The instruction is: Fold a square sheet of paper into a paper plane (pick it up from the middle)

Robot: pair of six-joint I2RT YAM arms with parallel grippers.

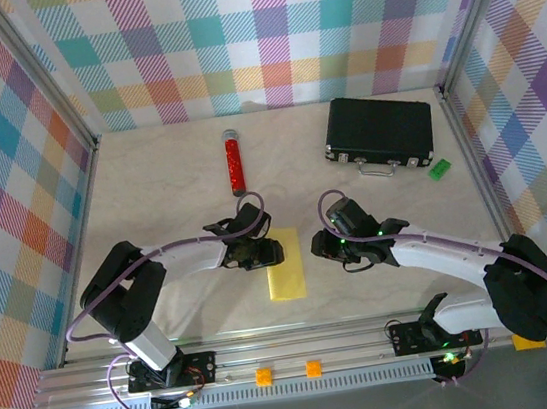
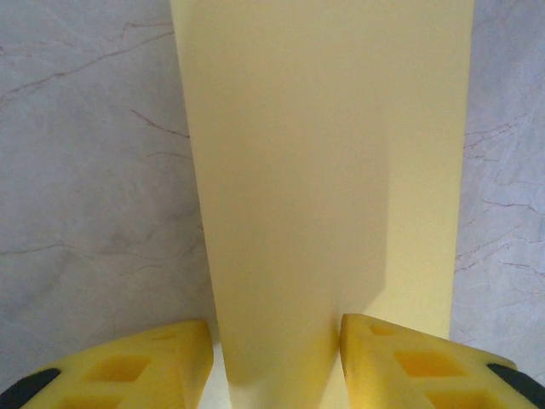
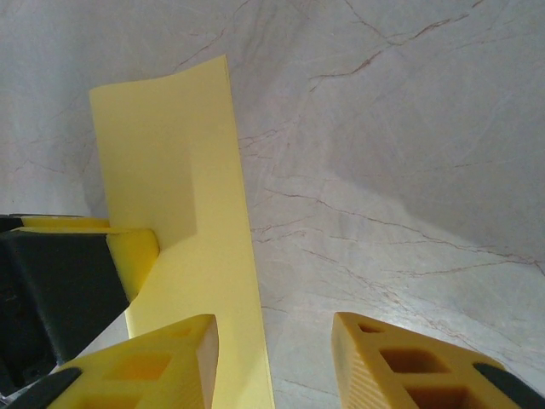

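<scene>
1. The square sheet of paper (image 1: 286,282), folded into a narrow strip, lies on the table (image 1: 172,198) near the front, between both arms.
2. The left gripper (image 2: 272,336) has its jaws parted at the strip's left edge, clamping nothing.
3. The right gripper (image 3: 274,328) is spread and empty, just right of the strip.

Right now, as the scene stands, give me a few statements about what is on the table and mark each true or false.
1. The yellow paper lies on the table as a narrow rectangle. True.
2. The black case stands open. False: it lies shut.
3. The red cylinder lies beyond the left gripper. True.
4. The right gripper holds the green block. False: its jaws are open around nothing, and the block lies beside the case.
</scene>
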